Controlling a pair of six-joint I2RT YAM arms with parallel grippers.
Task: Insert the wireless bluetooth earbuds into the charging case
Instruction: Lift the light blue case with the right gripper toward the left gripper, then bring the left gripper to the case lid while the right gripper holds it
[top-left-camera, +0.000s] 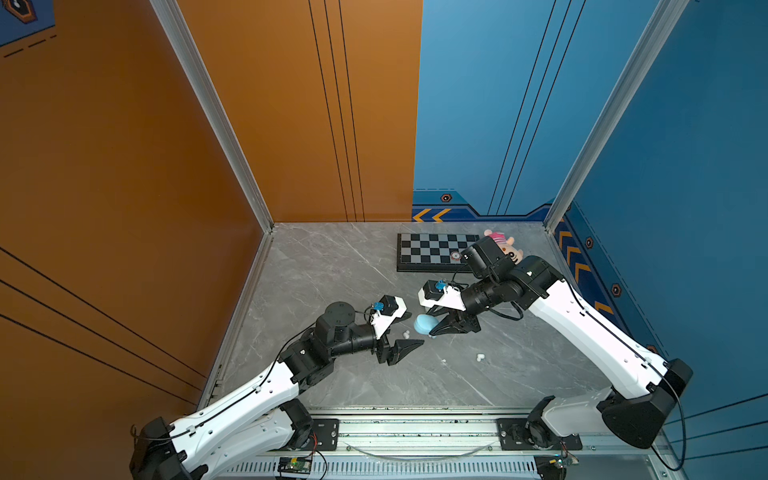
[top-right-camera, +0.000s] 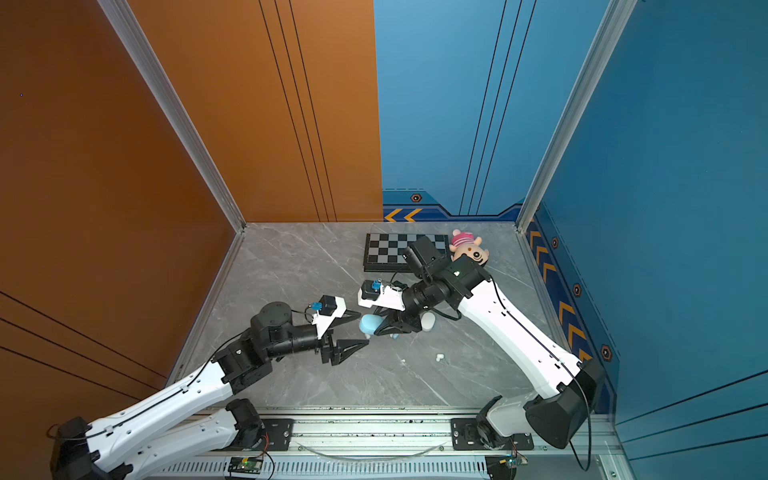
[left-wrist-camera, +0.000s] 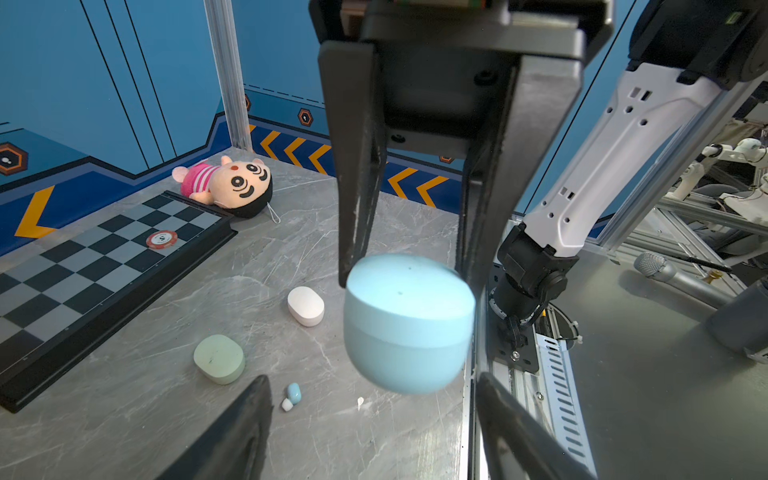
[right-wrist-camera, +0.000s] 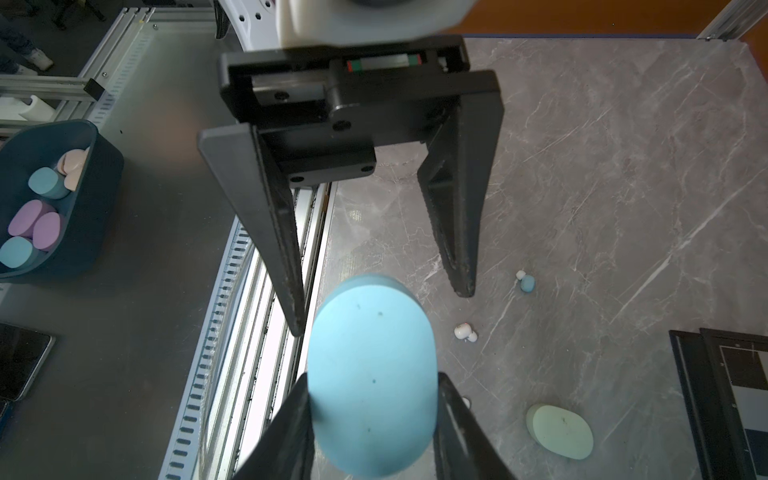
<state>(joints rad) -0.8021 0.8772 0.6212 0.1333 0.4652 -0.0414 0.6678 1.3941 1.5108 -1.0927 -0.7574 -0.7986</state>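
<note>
A tiny pale blue earbud with a white tip (right-wrist-camera: 527, 283) is lying on the grey marble-patterned tabletop (right-wrist-camera: 623, 166), right of centre in the right wrist view. A small white earbud (right-wrist-camera: 464, 332) is sitting near it, closer to the middle, and both are apart from any case. The pale blue oval charging case (right-wrist-camera: 372, 374) is showing in the lower middle of that view, lid closed, with the right gripper (left-wrist-camera: 407, 274) pinching it between both fingers. The left gripper (right-wrist-camera: 381, 309) is facing it with its fingers spread wide and gripping nothing, one tip just beside the case's end. A pale green oval case (left-wrist-camera: 219, 359) and a white oval case (left-wrist-camera: 306, 306) are resting on the table, left of centre in the left wrist view. Up and left of them, a red-and-white poker chip (left-wrist-camera: 161, 239) is sitting on a black-and-grey chessboard (left-wrist-camera: 83, 257); its printing shows a 5.
</note>
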